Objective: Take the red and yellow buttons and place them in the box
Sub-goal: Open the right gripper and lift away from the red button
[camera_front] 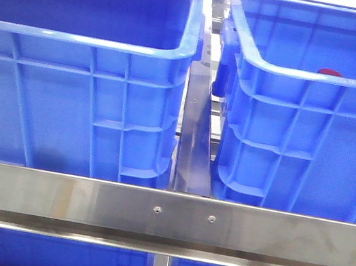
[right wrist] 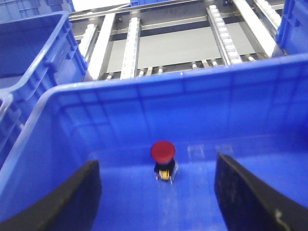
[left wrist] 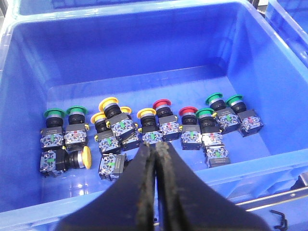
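L arm's black gripper [left wrist: 153, 159] hangs over the near wall of the darker blue ribbed plastic crate [camera_front: 69, 86], fingers pressed together w/ nothing between them. R arm's black gripper [right wrist: 156, 192] hovers above the lighter, brighter blue plastic crate w/ thick rolled rim [camera_front: 312, 77], fingers spread wide apart and holding nothing.

On that R crate's glossy floor, a red domed mushroom-head pushbutton [right wrist: 162, 151] on a black body stands upright, centred between the spread fingers but beyond them, untouched. Front view shows only a sliver of its red cap behind the rim.

L crate holds a loose row of pushbutton switches w/ clear contact blocks: yellow-capped [left wrist: 109, 104], red-capped [left wrist: 162, 104], green-capped [left wrist: 54, 114]; one yellow unit [left wrist: 85, 157] lies tipped on its side. A brushed steel rail [camera_front: 163, 214] w/ two screws crosses nearest.
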Controlling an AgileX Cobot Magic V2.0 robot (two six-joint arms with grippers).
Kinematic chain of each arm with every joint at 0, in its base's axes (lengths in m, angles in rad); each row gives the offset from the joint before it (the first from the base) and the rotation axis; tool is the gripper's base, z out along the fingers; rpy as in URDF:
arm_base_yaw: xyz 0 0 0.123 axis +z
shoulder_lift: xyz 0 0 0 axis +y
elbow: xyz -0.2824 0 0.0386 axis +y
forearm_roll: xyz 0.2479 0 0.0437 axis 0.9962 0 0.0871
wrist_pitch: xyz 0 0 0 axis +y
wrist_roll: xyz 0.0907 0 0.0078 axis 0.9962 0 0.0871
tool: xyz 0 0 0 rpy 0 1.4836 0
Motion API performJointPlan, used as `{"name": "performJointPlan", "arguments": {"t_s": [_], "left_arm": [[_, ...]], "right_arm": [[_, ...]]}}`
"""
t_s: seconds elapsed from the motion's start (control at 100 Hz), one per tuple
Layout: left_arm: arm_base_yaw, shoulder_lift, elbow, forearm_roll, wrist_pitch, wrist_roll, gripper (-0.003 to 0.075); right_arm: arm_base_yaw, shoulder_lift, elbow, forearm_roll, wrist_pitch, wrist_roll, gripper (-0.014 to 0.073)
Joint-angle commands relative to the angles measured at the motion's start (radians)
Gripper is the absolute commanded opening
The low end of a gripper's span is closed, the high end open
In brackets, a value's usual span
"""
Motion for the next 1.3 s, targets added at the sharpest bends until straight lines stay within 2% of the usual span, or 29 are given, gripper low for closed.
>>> {"name": "performJointPlan", "arguments": {"t_s": [0.0,0.06,0.13,0.37,0.46,0.58,0.65,0.72,0.89,0.96,1.13,1.29], "left_arm": [[0.002,0.001,-0.025,-0.013,-0.075,-0.011,-0.0019],[0.002,0.001,-0.025,-0.013,-0.075,-0.011,-0.0019],[0.002,0.001,-0.025,-0.013,-0.075,-0.011,-0.0019],[0.002,0.001,-0.025,-0.013,-0.077,-0.011,-0.0019],[0.002,0.001,-0.025,-0.013,-0.082,-0.011,-0.0018],[0.002,0.001,-0.025,-0.013,-0.082,-0.011,-0.0004],[0.002,0.001,-0.025,-0.013,-0.082,-0.011,0.0051],[0.002,0.001,-0.025,-0.013,-0.082,-0.011,0.0146],[0.002,0.005,-0.025,-0.013,-0.084,-0.011,0.0470],[0.002,0.009,-0.025,-0.013,-0.089,-0.011,0.0542],[0.002,0.048,-0.032,-0.037,-0.105,-0.011,0.0557],[0.002,0.178,-0.089,-0.046,-0.106,-0.030,0.0557]], "right_arm": [[-0.004,-0.087,0.035,-0.010,0.018,-0.013,0.0517],[-0.004,-0.127,0.071,-0.010,0.020,-0.013,0.0496],[-0.004,-0.172,0.106,-0.010,0.025,-0.013,0.0428],[-0.004,-0.256,0.148,-0.010,0.021,-0.013,0.0034],[-0.004,-0.256,0.148,-0.010,0.022,-0.013,-0.0069],[-0.004,-0.256,0.148,-0.010,0.030,-0.013,-0.0067],[-0.004,-0.256,0.148,-0.010,0.031,-0.013,-0.0067],[-0.004,-0.256,0.148,-0.010,0.032,-0.013,-0.0067],[-0.004,-0.256,0.148,-0.010,0.032,-0.013,-0.0067],[-0.004,-0.256,0.148,-0.010,0.032,-0.013,-0.0067],[-0.004,-0.256,0.148,-0.010,0.032,-0.013,-0.0067],[-0.004,-0.256,0.148,-0.010,0.036,-0.013,-0.0067]]}}
